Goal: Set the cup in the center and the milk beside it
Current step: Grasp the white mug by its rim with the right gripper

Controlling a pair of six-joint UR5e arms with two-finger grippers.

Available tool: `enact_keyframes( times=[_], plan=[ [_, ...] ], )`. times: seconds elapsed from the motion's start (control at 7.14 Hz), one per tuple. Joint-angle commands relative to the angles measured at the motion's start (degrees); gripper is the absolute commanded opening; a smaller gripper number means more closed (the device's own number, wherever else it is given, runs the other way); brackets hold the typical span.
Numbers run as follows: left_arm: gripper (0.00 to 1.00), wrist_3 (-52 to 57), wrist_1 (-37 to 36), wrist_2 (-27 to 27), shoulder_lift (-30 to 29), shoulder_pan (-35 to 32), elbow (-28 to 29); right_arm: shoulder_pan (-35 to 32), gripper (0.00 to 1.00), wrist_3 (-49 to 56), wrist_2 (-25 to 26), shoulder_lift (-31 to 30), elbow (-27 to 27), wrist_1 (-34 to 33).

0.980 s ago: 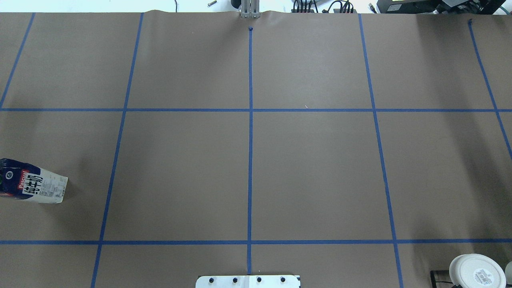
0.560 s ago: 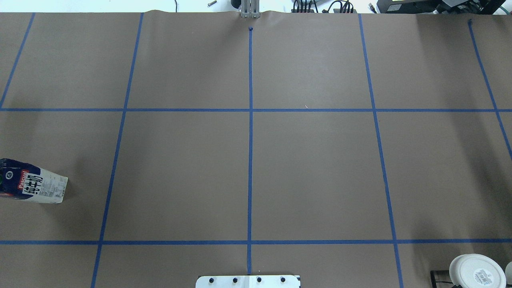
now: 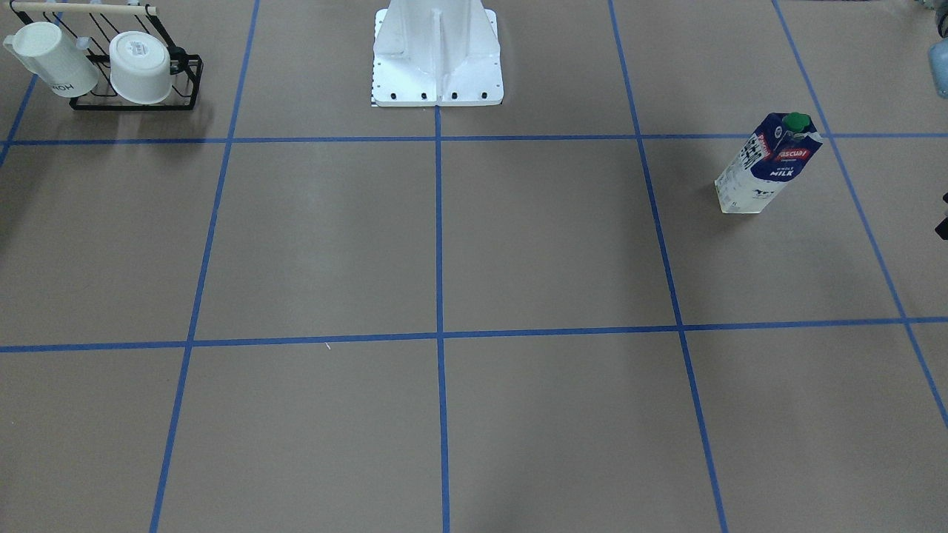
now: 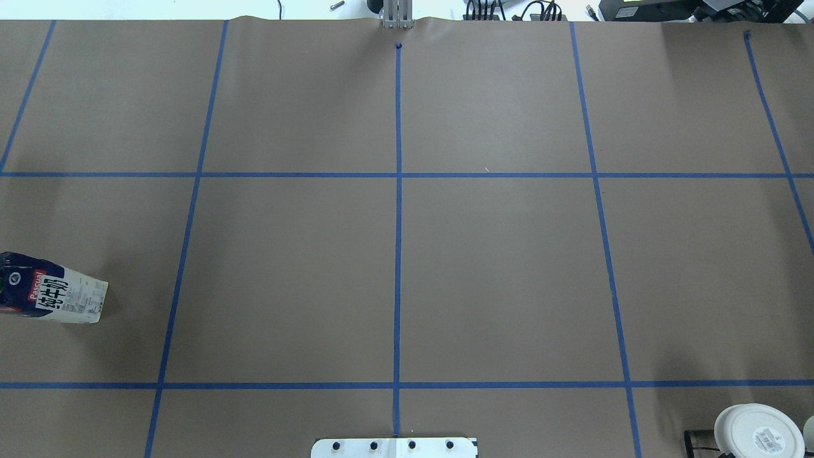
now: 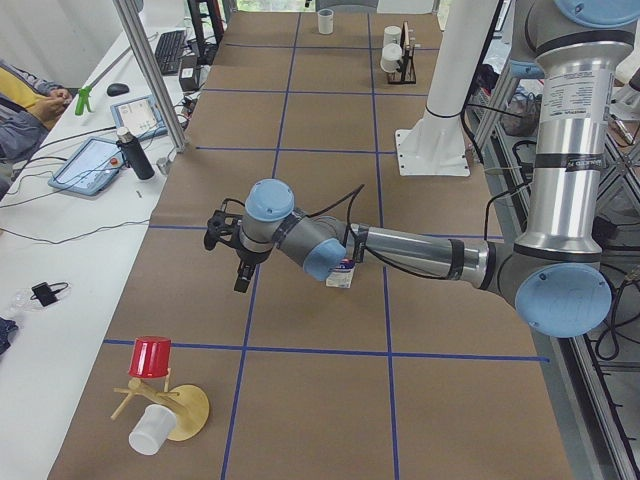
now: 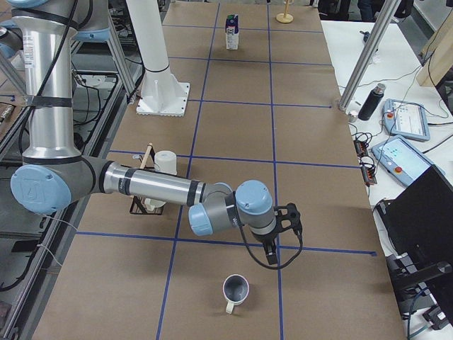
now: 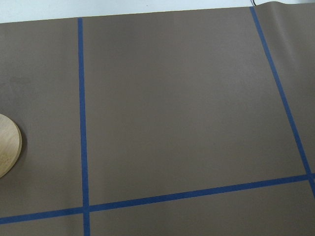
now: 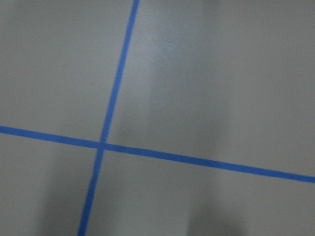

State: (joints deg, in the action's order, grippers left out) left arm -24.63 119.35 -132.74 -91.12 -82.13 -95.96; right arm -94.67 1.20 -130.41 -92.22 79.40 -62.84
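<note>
unmoved, boxy milk carton (image 4: 54, 297) stands upright; cannot tell how jaws stand

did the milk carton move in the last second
No. In the overhead view the milk carton keeps the same gap to the blue tape line on its right.

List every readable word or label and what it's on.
"Pascual": red band on the milk carton.
"MILK": the carton's blue face; the word above it is too small.
Black print on its white side: unreadable.
Roughly "HOH", upside down: cream mug.
Sticker on the base of the white mug: too small.
</note>
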Motion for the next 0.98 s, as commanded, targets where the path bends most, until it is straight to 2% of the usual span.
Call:
enact_keyframes(
  times=[0.0, 0.28, 0.7, 0.84],
  plan=[
    [0.98, -0.07, 0.01, 0.03, -0.64, 0.04, 0.95, -3.24, 1.0, 3.98, -1.76, 1.43, -10.79, -4.39],
    [0.98, -0.16, 0.36, -0.15, -0.64, 0.04, 0.69, -3.24, 1.0, 3.89, -2.57, 0.29, -13.2, -4.23],
    [0.98, -0.16, 0.62, -0.24, -0.64, 0.04, 0.51, -3.24, 0.9, 3.9, -2.57, 1.07, -16.72, -3.53],
    [0.98, -0.16, 0.71, -0.24, -0.55, 0.04, 0.51, -3.24, 0.72, 3.63, -2.48, 1.17, -17.26, -3.44]
  ],
)
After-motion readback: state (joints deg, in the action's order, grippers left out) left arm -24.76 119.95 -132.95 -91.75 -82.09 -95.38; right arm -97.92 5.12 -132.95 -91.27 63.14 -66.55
